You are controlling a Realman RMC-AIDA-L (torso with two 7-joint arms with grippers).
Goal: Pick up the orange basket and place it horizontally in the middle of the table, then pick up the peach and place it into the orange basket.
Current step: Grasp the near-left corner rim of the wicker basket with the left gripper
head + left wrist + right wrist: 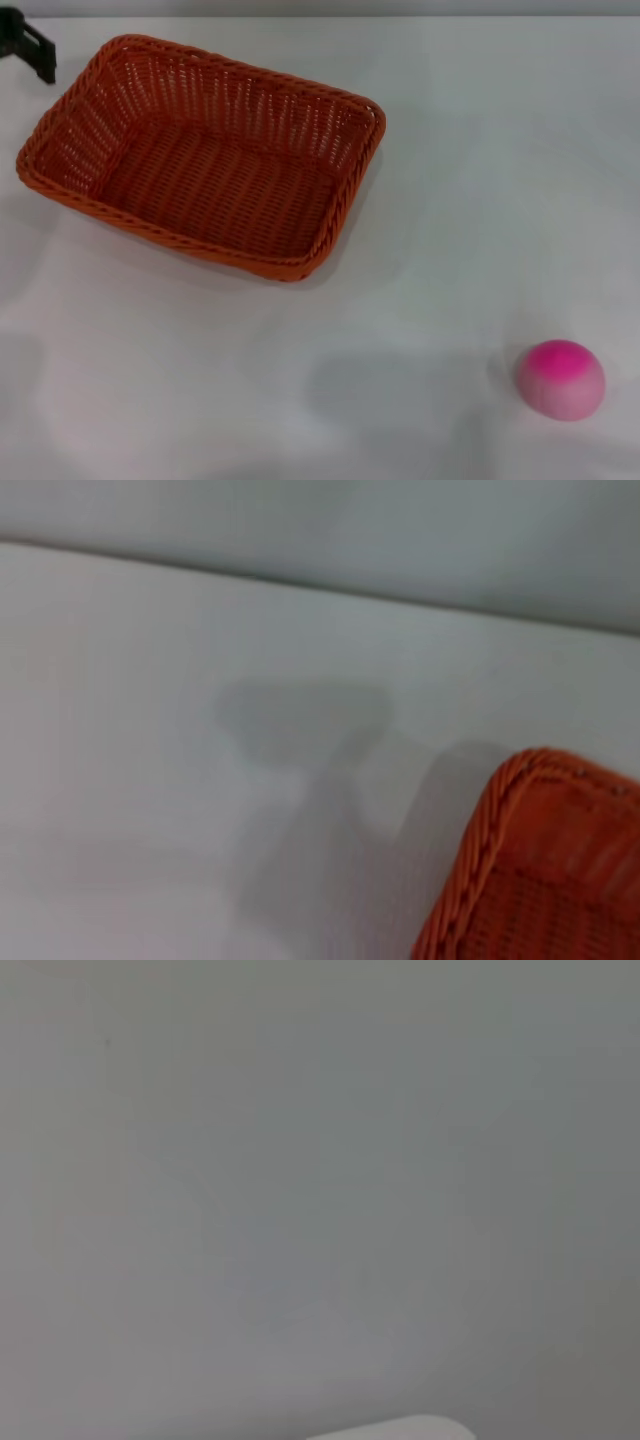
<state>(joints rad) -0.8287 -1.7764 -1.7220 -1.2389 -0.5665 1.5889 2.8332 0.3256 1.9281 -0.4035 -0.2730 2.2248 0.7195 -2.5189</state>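
We are noting the scene with the basket as landmark. The large rectangular burnt-orange woven basket, with braided rim and sloping openwork sides, is sitting upright and empty on the plain white tabletop, toward the far left of the head view. Its long axis is running diagonally, from the far-left corner down toward the near right, so we are judging it not yet horizontal and not yet in the middle.

The small round hot-pink toy peach, fading to pale pink on its lower side, is lying well apart from the basket, off its near-right corner and close to the near edge of the view. It is outside the basket.

The left gripper is showing only as a dark part at the far-left corner of the head view, just beyond the basket's far-left corner and apart from the rim. We cannot tell whether its fingers are spread or pressed together. In the left wrist view one rounded basket corner is sitting at the edge, with bare tabletop beside it, so the basket is lying close by and off to one side of that arm.

The right gripper is not visible; its wrist view is giving only a grey surface and a white rounded shape at the bottom edge.

Judgement: the left arm is the nearer one to the basket, and the coming grasp is turning on reaching the braided rim at that far-left corner.
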